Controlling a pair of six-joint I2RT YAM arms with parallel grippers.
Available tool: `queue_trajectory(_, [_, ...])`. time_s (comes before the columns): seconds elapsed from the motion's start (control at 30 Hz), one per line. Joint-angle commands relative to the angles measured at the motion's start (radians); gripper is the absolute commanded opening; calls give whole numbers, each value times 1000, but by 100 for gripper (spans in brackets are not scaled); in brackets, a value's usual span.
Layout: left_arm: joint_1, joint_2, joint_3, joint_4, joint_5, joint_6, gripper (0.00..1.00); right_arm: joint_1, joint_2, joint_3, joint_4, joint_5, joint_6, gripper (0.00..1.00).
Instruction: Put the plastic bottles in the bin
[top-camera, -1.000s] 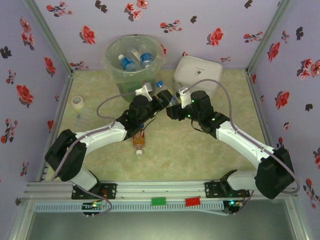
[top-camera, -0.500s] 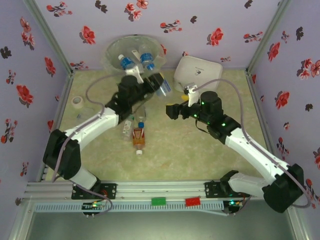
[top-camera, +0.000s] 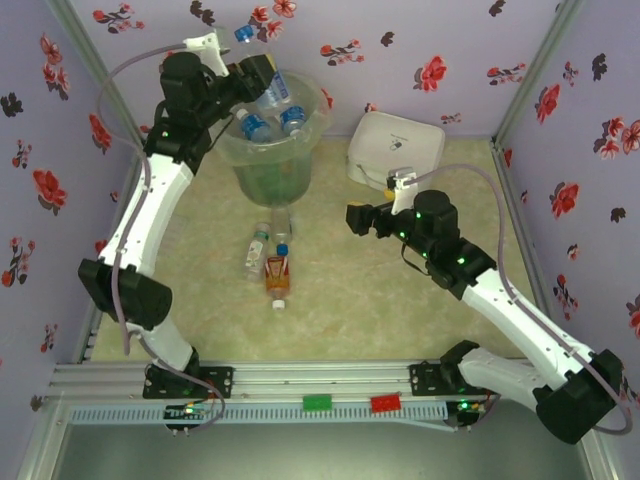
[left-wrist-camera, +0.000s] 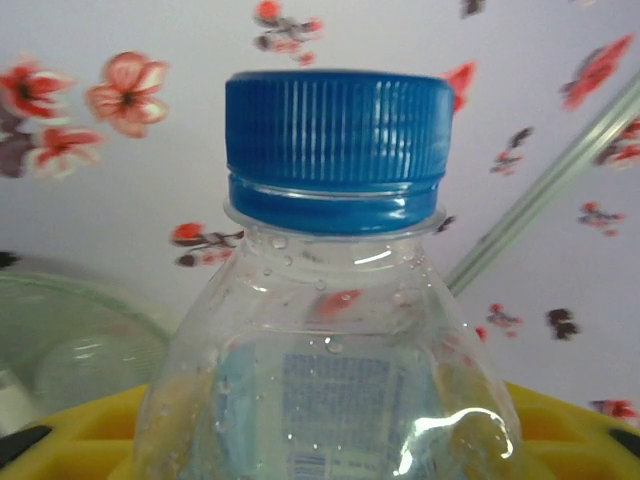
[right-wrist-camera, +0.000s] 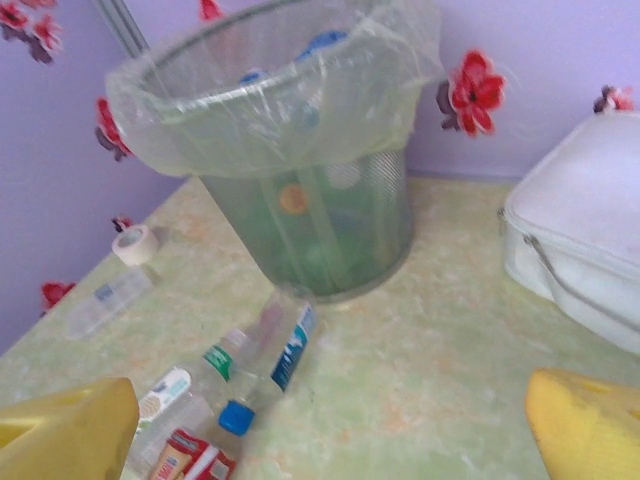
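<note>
Blue-capped clear bottle (left-wrist-camera: 330, 380) aloft over bin (top-camera: 272, 178) — others (top-camera: 258, 250) lie nearby.

I count 3 plastic bottles (top-camera: 258, 250) lying just in front of the bin (top-camera: 265, 175), 2 inside it, 1 held above its rim; also 1 white box (top-camera: 398, 145) and 1 tape roll (top-camera: 154, 204).

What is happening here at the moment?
The left gripper holds a blue-capped bottle raised high near the rim of the bin, where a few bottles already lie. The right gripper hovers open above the table. Other bottles lie on the table before the bin.
</note>
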Motion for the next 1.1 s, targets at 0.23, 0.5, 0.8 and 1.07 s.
queue_trajectory(0.23, [96, 239, 228, -305, 67, 117, 43, -12, 22, 21, -64, 57, 29, 100])
queue_trajectory(0.5, [99, 380, 407, -446, 136, 78, 97, -12, 18, 20, -74, 59, 31, 100])
queue_trajectory(0.8, [98, 110, 200, -325, 69, 137, 100, -12, 58, 13, -21, 97, 74, 100])
queue_trajectory(1.07, [99, -300, -366, -90, -22, 130, 100, -14, 134, 22, 25, 102, 113, 100])
